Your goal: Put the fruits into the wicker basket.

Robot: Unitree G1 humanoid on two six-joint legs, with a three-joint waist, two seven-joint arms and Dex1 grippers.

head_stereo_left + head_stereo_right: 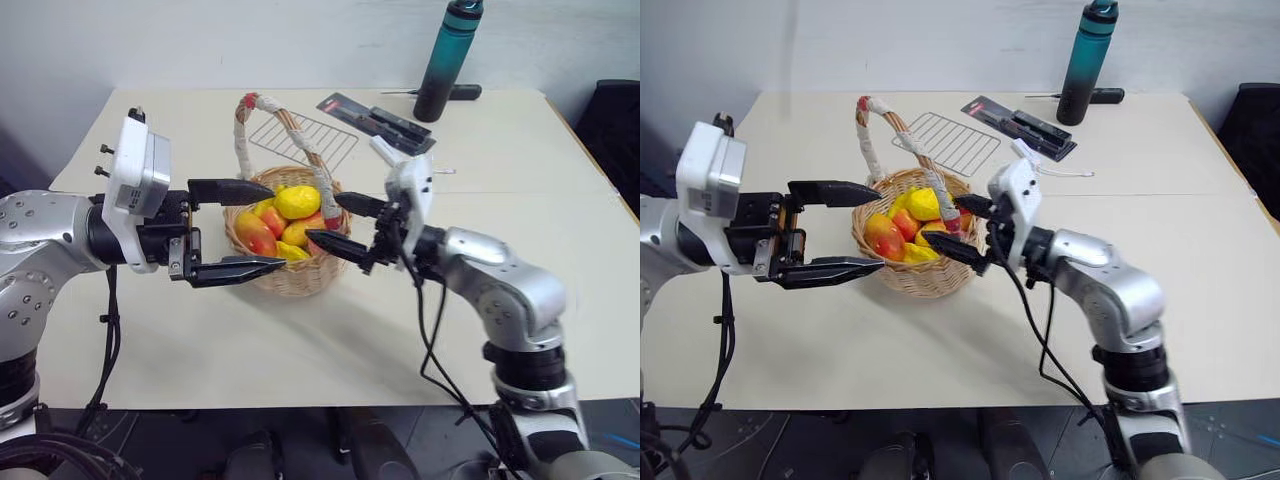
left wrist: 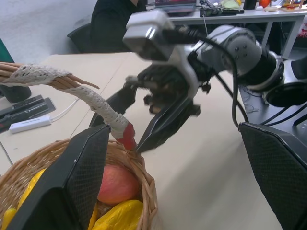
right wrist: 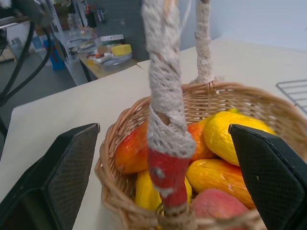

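No writing could be read anywhere; the left gripper (image 1: 238, 229) and right gripper (image 1: 335, 221) both stood apart, empty, flanking the fruit-filled wicker basket (image 1: 290, 275).

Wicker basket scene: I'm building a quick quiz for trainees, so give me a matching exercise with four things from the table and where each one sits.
Things:
1. lemon
2. teal bottle
3. wire rack
4. right pincer

Places:
A. flat on the table behind the wicker basket
B. standing near the table's far edge
C. on top of the fruit pile inside the basket
D. open beside the basket's rim, holding nothing

Pairs: 1-C, 2-B, 3-A, 4-D
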